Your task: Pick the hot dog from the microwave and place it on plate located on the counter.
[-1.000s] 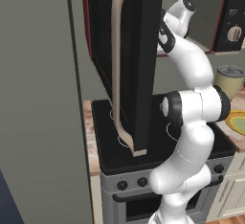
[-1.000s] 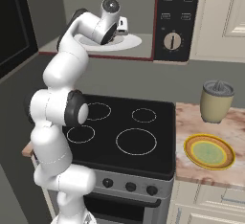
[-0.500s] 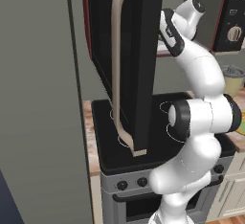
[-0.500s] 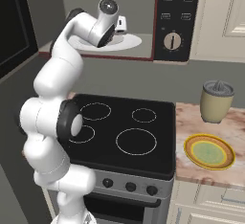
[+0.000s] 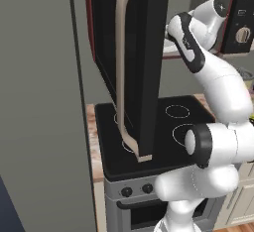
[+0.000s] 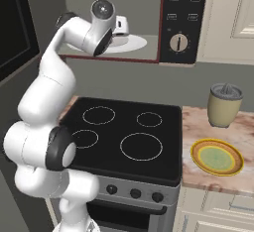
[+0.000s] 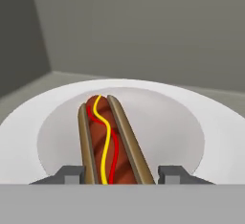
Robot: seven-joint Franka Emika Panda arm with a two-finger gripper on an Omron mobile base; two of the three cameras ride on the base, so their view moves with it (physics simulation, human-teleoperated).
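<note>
arm has drawn back; jaws look closed around the hot dog [image 7: 107, 139].

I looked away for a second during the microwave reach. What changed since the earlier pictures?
The arm's elbow swung right and lower while the gripper stayed inside the microwave, its fingers on either side of the hot dog. The plate and juicer have not moved.

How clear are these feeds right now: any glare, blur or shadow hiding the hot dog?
Hand view: sharp and evenly lit, no glare; the hot dog lies on the white dish, the tool closed around its near end. Right base view: crisp, with the arm covering part of the microwave cavity. Left base view: dimmer, the open door blocks the cavity.
</note>
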